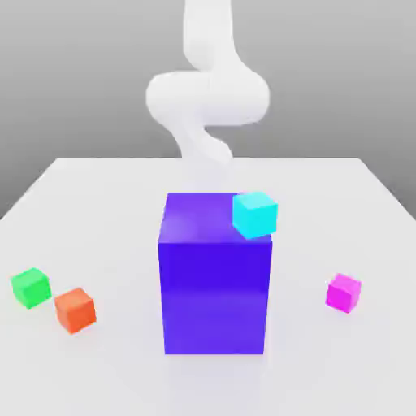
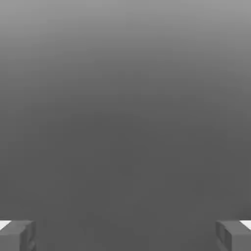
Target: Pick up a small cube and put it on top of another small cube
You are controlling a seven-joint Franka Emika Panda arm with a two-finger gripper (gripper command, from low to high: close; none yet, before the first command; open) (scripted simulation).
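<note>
A big blue-purple block (image 1: 214, 280) stands in the middle of the white table (image 1: 114, 203) and serves as the landmark here. In the exterior view a cyan cube (image 1: 255, 214) sits at the block's upper corner on the exterior view's right; whether it rests on the top face or sits behind that corner cannot be told. The small pink cube (image 1: 344, 292) lies on the table well apart from the block, on the exterior view's right, at about the level of the block's lower half. On the other side of the block, toward the exterior view's left, an orange cube (image 1: 75, 309) lies on the table with a green cube (image 1: 31, 287) just beside it, farther from the block. The white arm (image 1: 207, 93) rises behind the block, its bulky links curving above the block's far edge.

The hand view gives what the exterior view cannot: the gripper (image 2: 125, 235) with its two grey fingertips (image 2: 17, 235) set wide apart at opposite edges of the picture, open and holding nothing, with plain grey background between them.
</note>
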